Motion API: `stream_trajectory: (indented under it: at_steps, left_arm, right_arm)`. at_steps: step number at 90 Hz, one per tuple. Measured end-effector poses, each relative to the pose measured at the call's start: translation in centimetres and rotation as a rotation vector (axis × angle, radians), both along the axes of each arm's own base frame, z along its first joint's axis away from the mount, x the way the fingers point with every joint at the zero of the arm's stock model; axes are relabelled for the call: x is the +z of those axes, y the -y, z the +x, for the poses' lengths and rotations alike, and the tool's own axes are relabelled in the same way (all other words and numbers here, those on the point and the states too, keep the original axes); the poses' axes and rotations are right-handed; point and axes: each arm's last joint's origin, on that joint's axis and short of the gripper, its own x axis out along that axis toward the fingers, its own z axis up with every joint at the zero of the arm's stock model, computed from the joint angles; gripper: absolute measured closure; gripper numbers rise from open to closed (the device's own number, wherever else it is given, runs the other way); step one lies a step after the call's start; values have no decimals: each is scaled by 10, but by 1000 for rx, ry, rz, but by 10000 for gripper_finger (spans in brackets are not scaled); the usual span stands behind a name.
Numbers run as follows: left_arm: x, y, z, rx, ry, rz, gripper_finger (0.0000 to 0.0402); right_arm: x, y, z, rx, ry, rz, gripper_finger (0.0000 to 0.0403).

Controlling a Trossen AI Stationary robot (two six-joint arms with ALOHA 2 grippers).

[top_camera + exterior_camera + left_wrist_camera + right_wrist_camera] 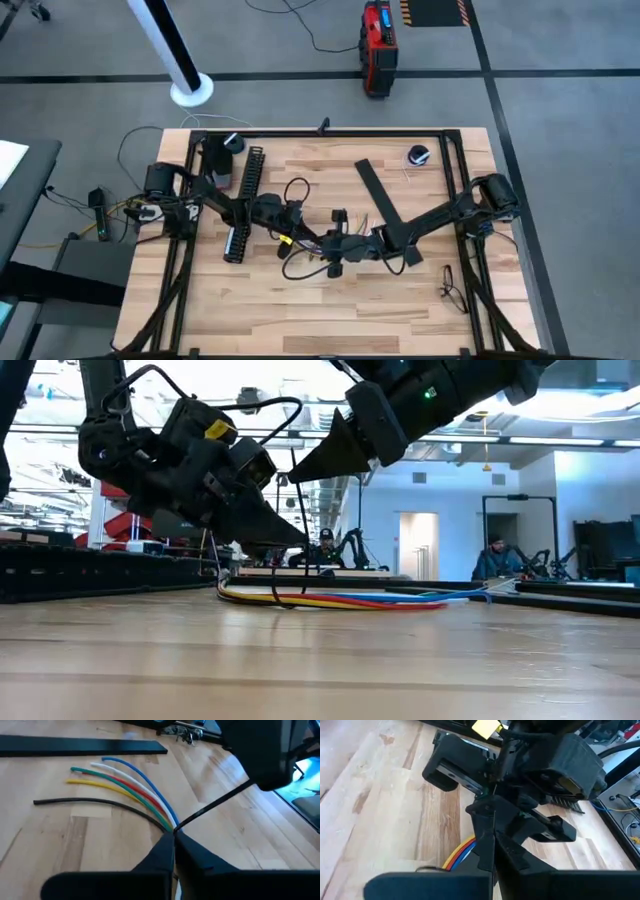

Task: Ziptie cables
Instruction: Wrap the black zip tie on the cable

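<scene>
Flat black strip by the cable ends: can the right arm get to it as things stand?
Probably not at once. The right gripper is shut on the zip tie at the cables, beside the left gripper. The flat black strip lies uncovered, apart from the cable ends.

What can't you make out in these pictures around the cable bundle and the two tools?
- Thin black plastic zip tie: left wrist view, its far end hidden behind the right arm's housing; whether it loops the bundle is unclear.
- Bundle of thin coloured cables: the near end hidden under the left tool.
- Right tool: in the right wrist view, what it pinches is too small.
</scene>
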Motion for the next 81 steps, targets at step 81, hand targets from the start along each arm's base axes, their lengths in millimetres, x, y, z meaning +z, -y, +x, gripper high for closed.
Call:
stream_trajectory:
  at_steps: [81]
  left_arm:
    - [3,-3,0,-65,33,-48,358]
  right_arm:
    - [3,1,2,10,24,-7,403]
